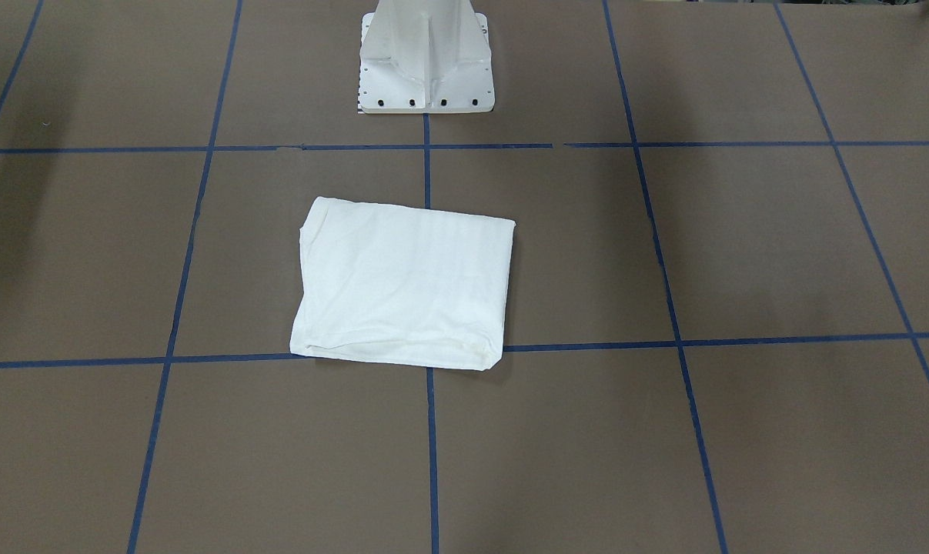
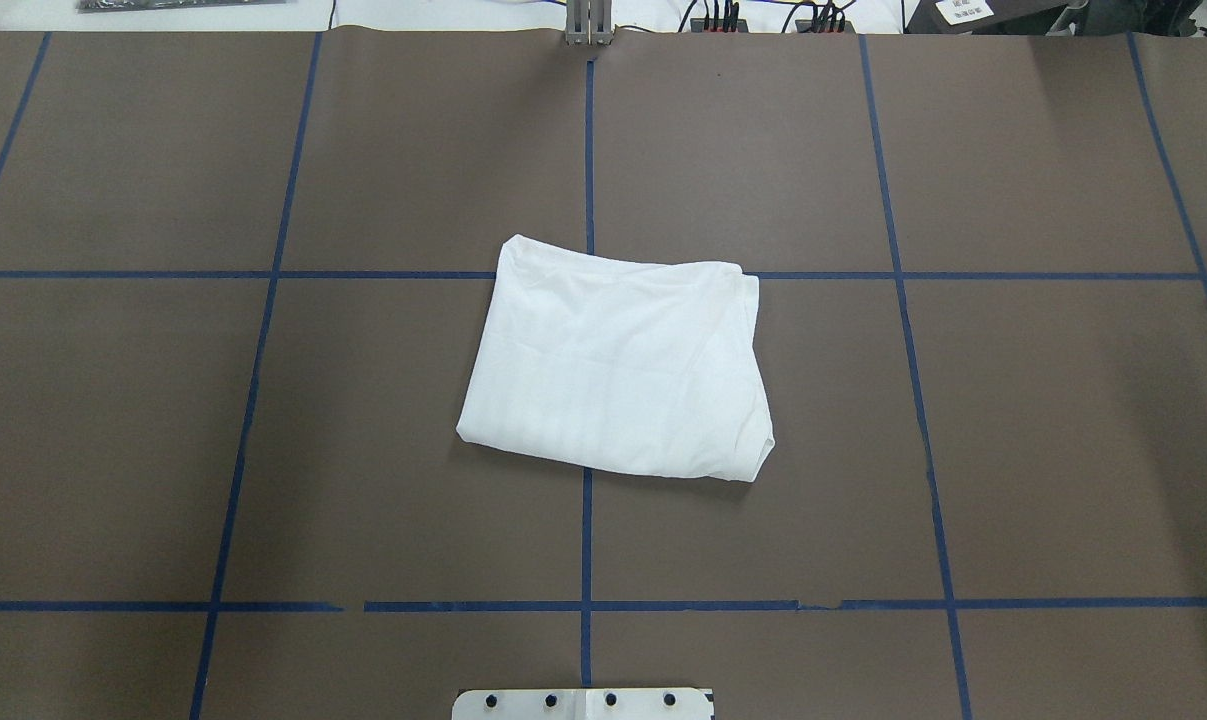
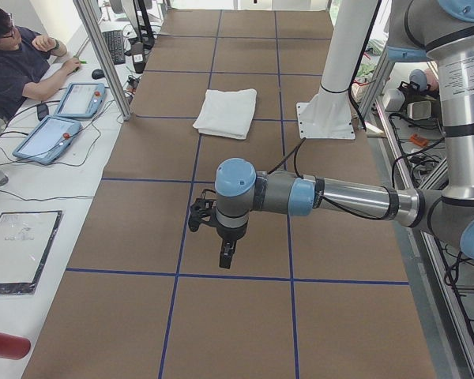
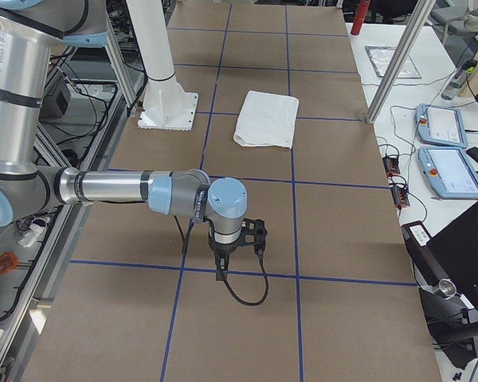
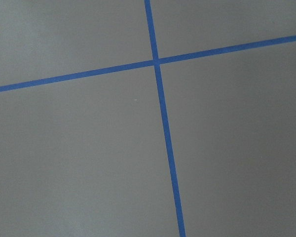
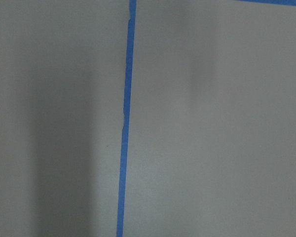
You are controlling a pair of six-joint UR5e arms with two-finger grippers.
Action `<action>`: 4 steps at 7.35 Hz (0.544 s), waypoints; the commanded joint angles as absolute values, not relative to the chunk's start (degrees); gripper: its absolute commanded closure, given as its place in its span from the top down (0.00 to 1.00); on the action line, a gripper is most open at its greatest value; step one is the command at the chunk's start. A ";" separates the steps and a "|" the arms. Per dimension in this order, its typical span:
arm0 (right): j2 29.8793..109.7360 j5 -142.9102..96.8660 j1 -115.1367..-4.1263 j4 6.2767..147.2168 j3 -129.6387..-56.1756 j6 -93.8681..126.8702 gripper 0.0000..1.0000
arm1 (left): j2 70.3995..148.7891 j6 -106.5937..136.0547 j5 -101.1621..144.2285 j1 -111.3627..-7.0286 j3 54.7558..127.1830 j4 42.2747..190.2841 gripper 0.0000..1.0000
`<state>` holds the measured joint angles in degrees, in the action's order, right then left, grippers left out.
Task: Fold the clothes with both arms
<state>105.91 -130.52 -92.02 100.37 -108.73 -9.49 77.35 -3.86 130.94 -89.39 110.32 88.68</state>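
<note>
Folded white T-shirt (image 2: 613, 365) laid at the middle of the table (image 2: 1063, 450), with both arms held well apart from it.
The T-shirt is seen folded into a compact rectangle over a crossing of blue tape lines (image 2: 586, 150), in front of the white pedestal (image 1: 426, 69). The left gripper (image 3: 225, 257) and right gripper (image 4: 221, 267) are pointed down over bare table near opposite ends; whether their jaws are open or closed cannot be told.
</note>
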 commanded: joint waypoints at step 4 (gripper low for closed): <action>105.91 -130.43 -92.02 98.27 -108.46 -9.58 1.00 | 77.26 -3.87 130.87 -89.38 110.13 88.68 1.00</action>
